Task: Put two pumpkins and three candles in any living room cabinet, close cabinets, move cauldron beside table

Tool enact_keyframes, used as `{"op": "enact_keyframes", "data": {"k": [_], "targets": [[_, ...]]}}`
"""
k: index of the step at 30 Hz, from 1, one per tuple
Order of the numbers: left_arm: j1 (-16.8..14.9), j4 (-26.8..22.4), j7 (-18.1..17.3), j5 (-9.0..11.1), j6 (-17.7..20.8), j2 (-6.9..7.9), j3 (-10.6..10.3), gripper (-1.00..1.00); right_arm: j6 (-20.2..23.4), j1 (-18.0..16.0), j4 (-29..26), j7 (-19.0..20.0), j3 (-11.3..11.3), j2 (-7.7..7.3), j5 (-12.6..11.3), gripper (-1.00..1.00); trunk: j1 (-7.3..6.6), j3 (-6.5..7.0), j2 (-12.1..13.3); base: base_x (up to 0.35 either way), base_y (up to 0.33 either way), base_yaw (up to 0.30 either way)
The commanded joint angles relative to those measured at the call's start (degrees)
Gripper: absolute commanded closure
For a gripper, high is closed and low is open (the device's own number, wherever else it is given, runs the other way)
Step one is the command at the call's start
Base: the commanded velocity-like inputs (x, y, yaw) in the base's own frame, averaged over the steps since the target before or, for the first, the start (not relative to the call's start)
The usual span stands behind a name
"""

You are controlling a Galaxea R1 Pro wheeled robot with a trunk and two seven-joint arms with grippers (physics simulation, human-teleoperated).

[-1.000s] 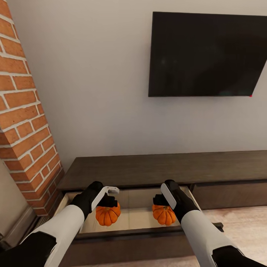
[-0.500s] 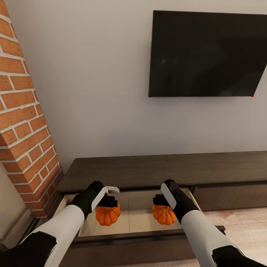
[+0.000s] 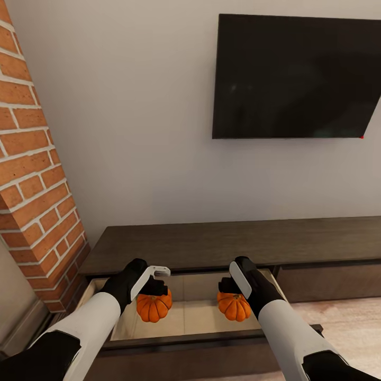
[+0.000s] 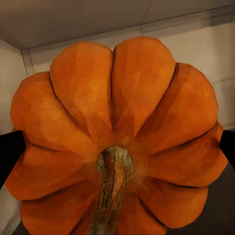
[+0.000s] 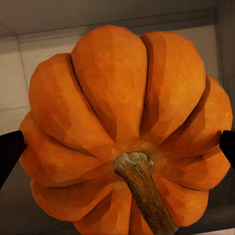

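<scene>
Left gripper (image 3: 154, 288) pinched left pumpkin (image 3: 153, 307); dark fingertips (image 4: 10, 154) pressed its sides, stem (image 4: 112, 188) toward camera. Right gripper (image 3: 233, 286) pinched right pumpkin (image 3: 234, 306) likewise, fingertips (image 5: 10, 149) on flanks. Both pumpkins held over pale interior of open drawer (image 3: 185, 317) at left end of cabinet (image 3: 211, 243), well apart from each other. Black TV (image 3: 296, 76) hung on wall above cabinet. Brick column (image 3: 32, 174) stood left of cabinet.
</scene>
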Motion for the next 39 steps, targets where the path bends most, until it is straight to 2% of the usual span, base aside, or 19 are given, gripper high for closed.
{"op": "enact_keyframes", "data": {"k": [1, 10, 22, 28, 33, 39], "targets": [[0.0, -0.1, 0.2, 0.3, 0.2, 0.04, -0.3, 1.0, 0.1, 0.0, -0.1, -0.5, 0.2, -0.03, -0.6, 1.0, -0.01, -0.06, 0.0, 0.002, 0.0, 0.0], [0.0, 0.0, 0.2, 0.3, 0.2, 0.04, -0.3, 1.0, 0.1, 0.0, 0.0, -0.5, 0.2, -0.03, -0.6, 1.0, -0.01, -0.06, 0.0, 0.0, 0.0, 0.0], [0.0, 0.2, 0.2, 0.3, 0.3, 0.04, -0.3, 1.0, 0.1, 0.0, 0.1, -0.5, 0.1, -0.07, -0.6, 1.0, 2.62, -2.21, -4.8, 0.0, 0.0, 0.0], [0.0, 0.2, 0.2, 0.3, 0.3, 0.04, -0.3, 1.0, -3.1, 0.0, 0.5, -0.5, 0.2, -0.11, -0.5, 1.0, 2.62, -2.21, -4.8, 0.0, 0.0, 0.0], [0.0, 0.2, 0.2, 0.3, 0.3, 0.04, -0.3, 1.0, -3.8, 0.0, 0.5, -0.5, 0.2, -0.11, -0.2, 1.0, 2.62, -2.21, -4.8, 0.0, 0.0, 0.0], [0.0, 0.2, 0.2, 0.3, 0.2, 0.04, -0.3, 1.0, -5.3, 0.0, 0.6, -0.5, 0.2, -0.12, -0.2, 1.0, 3.94, -3.29, -7.2, 0.0, 0.0, 0.0]]}}
